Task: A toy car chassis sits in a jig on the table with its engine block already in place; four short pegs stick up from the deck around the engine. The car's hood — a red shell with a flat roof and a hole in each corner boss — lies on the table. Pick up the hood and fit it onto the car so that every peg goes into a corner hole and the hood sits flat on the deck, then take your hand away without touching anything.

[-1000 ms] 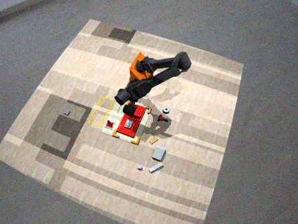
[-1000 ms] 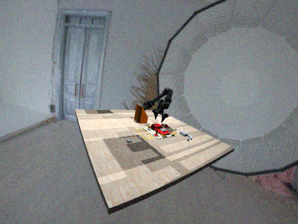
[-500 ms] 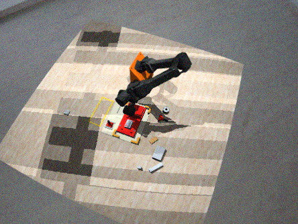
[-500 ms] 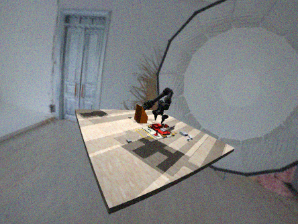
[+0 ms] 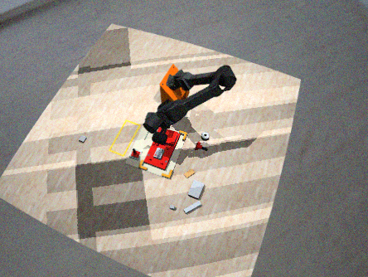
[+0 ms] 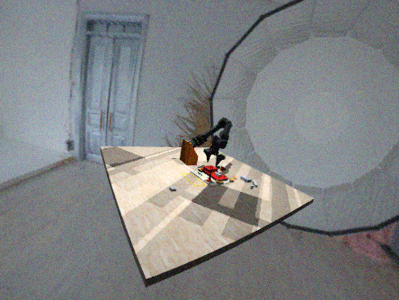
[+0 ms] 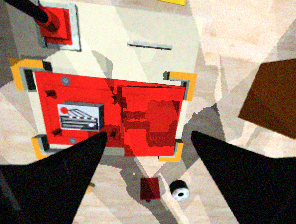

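On the red chassis in its jig, the hood lies over the end away from the grey engine block, a red shell with a flat raised roof, its far edge running out to the orange corner brackets of the jig. From the wrist view I cannot tell whether it sits flat or whether the pegs are in its holes. Above it hangs the gripper, spread wide with nothing between its two dark fingers, one to either side of the hood's near edge and not touching it. Just beyond the fingertips lie a small dark red block and a white wheel on the table. Further out, the orange base box stands behind the arm, and a yellow outlined rectangle marks the table beside the jig.
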`<state>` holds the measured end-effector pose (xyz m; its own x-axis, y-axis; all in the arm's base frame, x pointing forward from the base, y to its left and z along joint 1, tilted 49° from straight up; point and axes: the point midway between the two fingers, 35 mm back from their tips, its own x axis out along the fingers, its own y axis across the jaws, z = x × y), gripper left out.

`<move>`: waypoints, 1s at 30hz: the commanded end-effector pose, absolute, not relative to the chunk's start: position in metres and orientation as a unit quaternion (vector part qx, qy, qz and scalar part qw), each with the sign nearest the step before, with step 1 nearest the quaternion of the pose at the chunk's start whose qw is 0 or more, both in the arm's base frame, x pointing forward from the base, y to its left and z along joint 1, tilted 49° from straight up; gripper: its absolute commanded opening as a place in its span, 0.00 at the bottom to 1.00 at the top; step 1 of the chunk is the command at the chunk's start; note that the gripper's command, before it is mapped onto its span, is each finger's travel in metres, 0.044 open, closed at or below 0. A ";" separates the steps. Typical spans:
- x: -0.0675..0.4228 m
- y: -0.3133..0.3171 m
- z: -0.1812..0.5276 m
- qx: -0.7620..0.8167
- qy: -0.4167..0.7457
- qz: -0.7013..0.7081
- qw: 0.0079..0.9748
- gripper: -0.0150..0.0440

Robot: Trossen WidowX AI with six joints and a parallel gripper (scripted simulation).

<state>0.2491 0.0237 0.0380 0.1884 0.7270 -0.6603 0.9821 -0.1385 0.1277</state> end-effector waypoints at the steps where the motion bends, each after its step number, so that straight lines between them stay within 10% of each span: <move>1: 0.248 0.026 0.036 0.721 0.595 -0.230 0.273 1.00; 30: 0.250 0.040 0.025 0.721 0.595 -0.229 0.272 1.00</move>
